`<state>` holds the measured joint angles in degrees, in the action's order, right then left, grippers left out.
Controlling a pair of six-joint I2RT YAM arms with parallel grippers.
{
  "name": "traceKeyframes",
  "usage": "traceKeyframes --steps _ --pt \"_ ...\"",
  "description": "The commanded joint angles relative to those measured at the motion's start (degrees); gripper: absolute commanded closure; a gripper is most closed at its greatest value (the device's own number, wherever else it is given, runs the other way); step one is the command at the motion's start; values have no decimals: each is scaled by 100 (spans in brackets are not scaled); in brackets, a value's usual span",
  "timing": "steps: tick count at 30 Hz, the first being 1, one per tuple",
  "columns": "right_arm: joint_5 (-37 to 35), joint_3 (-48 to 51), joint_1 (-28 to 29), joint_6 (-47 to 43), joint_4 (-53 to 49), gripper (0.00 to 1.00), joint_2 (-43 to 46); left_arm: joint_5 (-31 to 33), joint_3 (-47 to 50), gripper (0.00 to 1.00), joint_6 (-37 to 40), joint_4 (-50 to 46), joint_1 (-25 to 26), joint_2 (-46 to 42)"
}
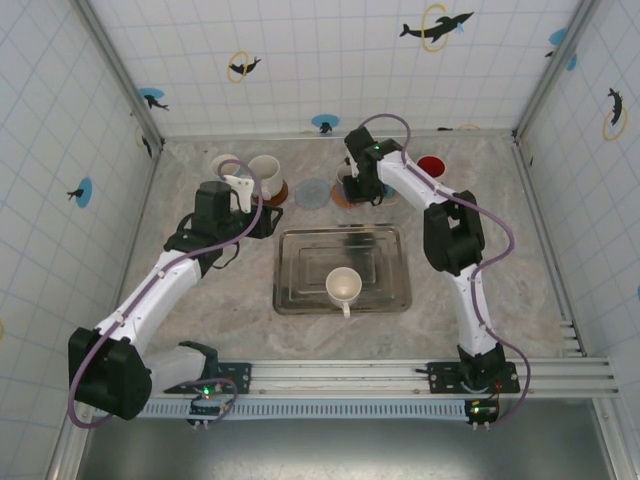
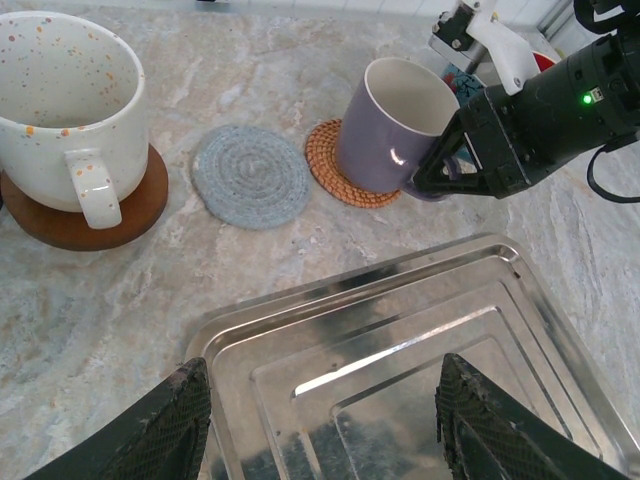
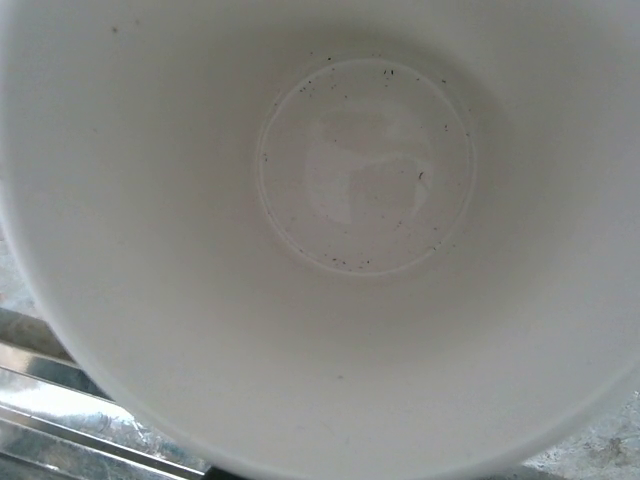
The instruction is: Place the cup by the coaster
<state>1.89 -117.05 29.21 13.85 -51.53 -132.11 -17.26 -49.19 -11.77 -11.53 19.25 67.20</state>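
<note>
Your right gripper point(image 2: 430, 180), jaws clamped on the purple mug point(image 2: 385, 130) from 3 o'clock, holds it on the woven coaster point(image 2: 325, 165); the left gripper point(image 2: 322, 385), jaws apart, hangs at 9 o'clock.

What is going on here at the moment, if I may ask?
The right gripper is shut on the handle of the purple mug, holding it at the woven coaster; whether it is fully set down I cannot tell. The left gripper hangs open and empty by the back left corner of the metal tray, where a white cup stands. A speckled cup sits on a wooden coaster, and the grey coaster beside it is bare.
</note>
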Motion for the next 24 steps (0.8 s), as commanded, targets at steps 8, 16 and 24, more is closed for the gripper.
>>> traceKeyframes --steps 8,16,24 --pt "48 -546 -65 -43 141 100 -113 69 -186 40 131 -68 33 26" --pt "109 -546 -63 -27 151 100 -150 73 -185 40 131 -69 33 4" --pt "158 -546 -71 -17 150 100 -184 73 -188 40 131 -69 33 4"
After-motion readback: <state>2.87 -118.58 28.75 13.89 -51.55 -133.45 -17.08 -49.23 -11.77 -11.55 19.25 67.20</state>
